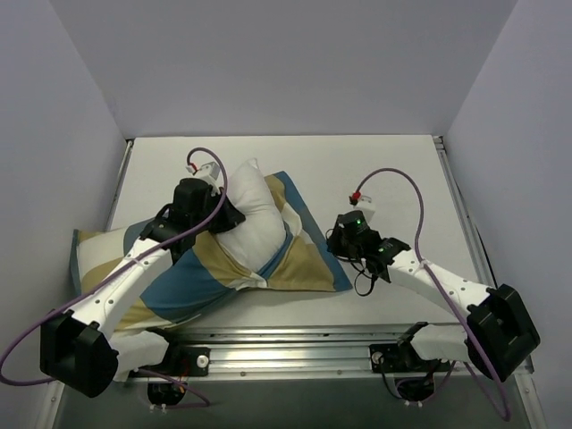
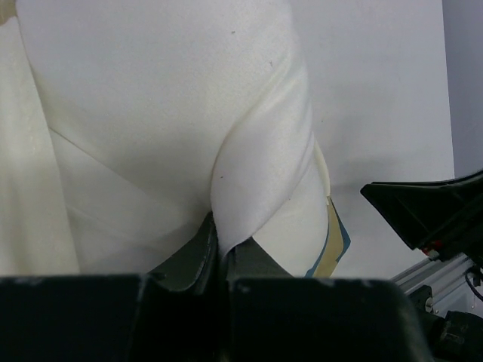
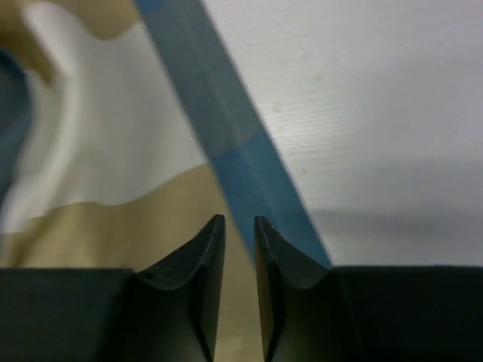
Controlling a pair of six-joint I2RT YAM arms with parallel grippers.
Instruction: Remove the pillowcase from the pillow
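Pillow point(image 1: 255, 214) at middle of bench point(image 1: 384, 170), upper part bare and raised, lower part inside pillowcase point(image 1: 192, 277). Pillowcase crumpled under and around it, spread left toward near edge, blue border at right. Left jaws clenched on a fold of white pillow fabric. Right jaws low over pillowcase's right corner, by the blue border, tips slightly parted, nothing between them.
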